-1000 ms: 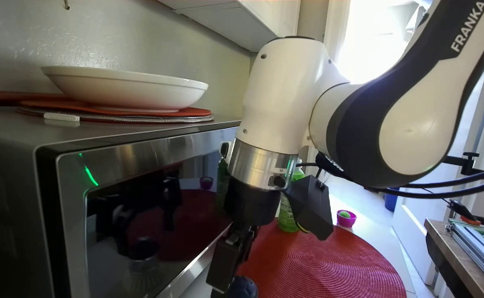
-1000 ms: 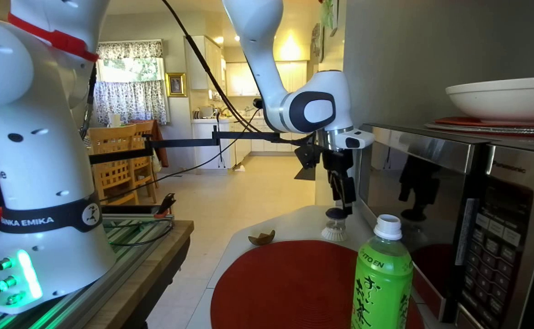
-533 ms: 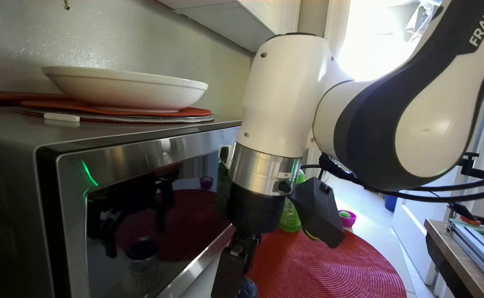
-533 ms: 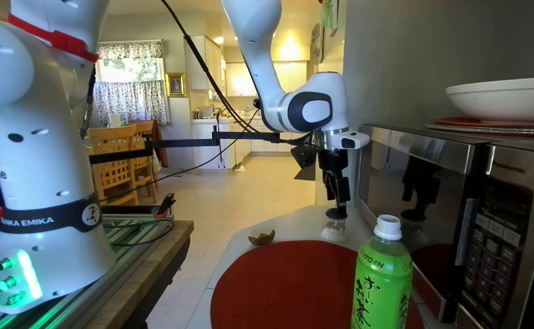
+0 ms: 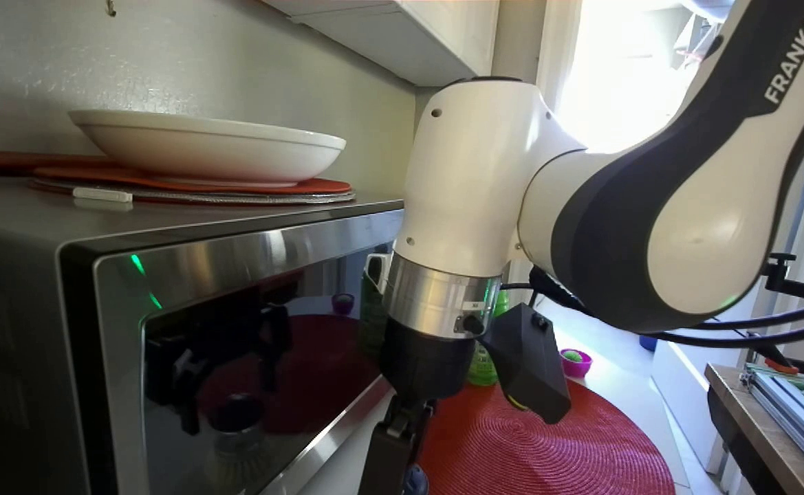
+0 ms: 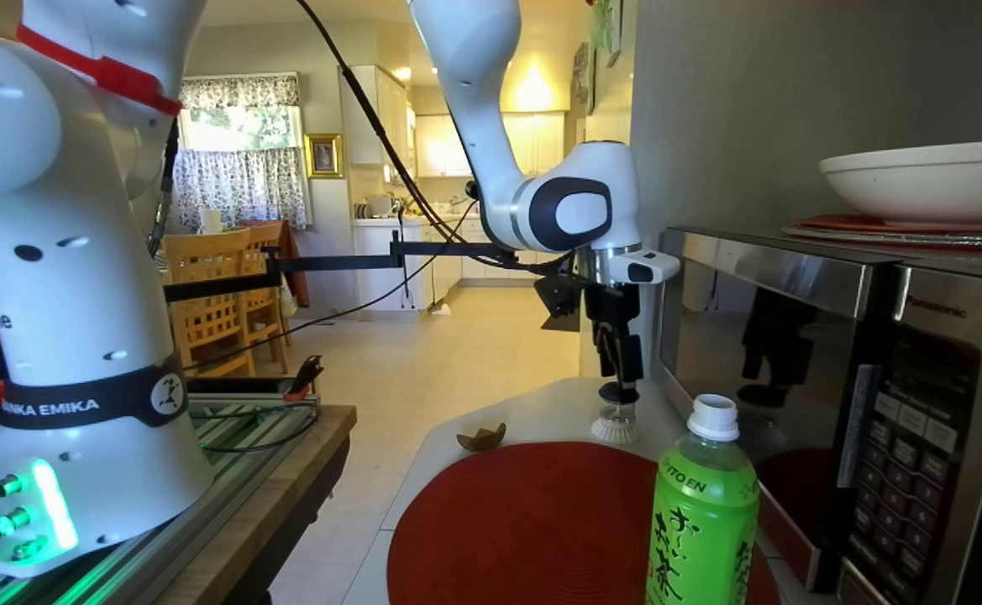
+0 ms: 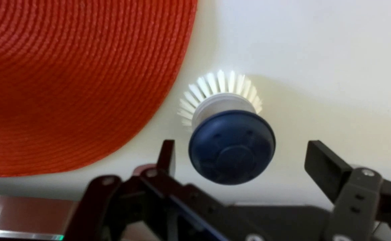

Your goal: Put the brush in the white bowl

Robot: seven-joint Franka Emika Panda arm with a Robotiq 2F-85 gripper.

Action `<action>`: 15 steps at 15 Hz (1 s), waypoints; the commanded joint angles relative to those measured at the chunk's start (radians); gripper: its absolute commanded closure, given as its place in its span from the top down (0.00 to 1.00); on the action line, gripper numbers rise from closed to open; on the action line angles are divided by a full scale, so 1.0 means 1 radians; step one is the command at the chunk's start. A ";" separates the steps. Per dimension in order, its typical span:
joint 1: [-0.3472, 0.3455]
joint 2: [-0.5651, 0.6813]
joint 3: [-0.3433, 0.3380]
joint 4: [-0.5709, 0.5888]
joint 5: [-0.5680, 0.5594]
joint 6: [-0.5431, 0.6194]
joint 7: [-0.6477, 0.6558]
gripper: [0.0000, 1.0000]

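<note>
The brush stands on the white table with its dark blue knob up and whitish bristles fanned below. It also shows in an exterior view; in an exterior view only part of its knob shows beside a finger. My gripper is open and points down, one finger on each side of the knob, with gaps on both sides in the wrist view. In an exterior view my gripper is right at the knob's top. The white bowl sits on the microwave on red mats; it also shows in an exterior view.
The microwave stands close beside my gripper and the brush. A round red placemat lies next to the brush. A green bottle, a small purple cup and a brown broken-edged object stand around the mat.
My gripper has shifted slightly away from the microwave, over the brush knob, and the wrist has come down a little in the last half second. The brush and bowl have not moved.
</note>
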 commanded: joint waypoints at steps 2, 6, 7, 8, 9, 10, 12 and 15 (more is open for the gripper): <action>0.005 0.021 -0.010 0.000 -0.024 0.030 0.009 1.00; 0.009 0.040 -0.020 0.000 -0.022 0.062 0.009 1.00; 0.011 0.043 -0.023 0.000 -0.020 0.075 0.009 1.00; 0.009 0.047 -0.021 0.001 -0.015 0.083 0.006 0.88; 0.012 0.051 -0.024 0.000 -0.015 0.095 0.006 0.74; 0.013 0.054 -0.024 0.000 -0.012 0.102 0.005 0.68; 0.016 0.058 -0.028 0.000 -0.010 0.116 0.003 0.50; 0.022 0.049 -0.032 0.000 -0.009 0.117 0.003 0.37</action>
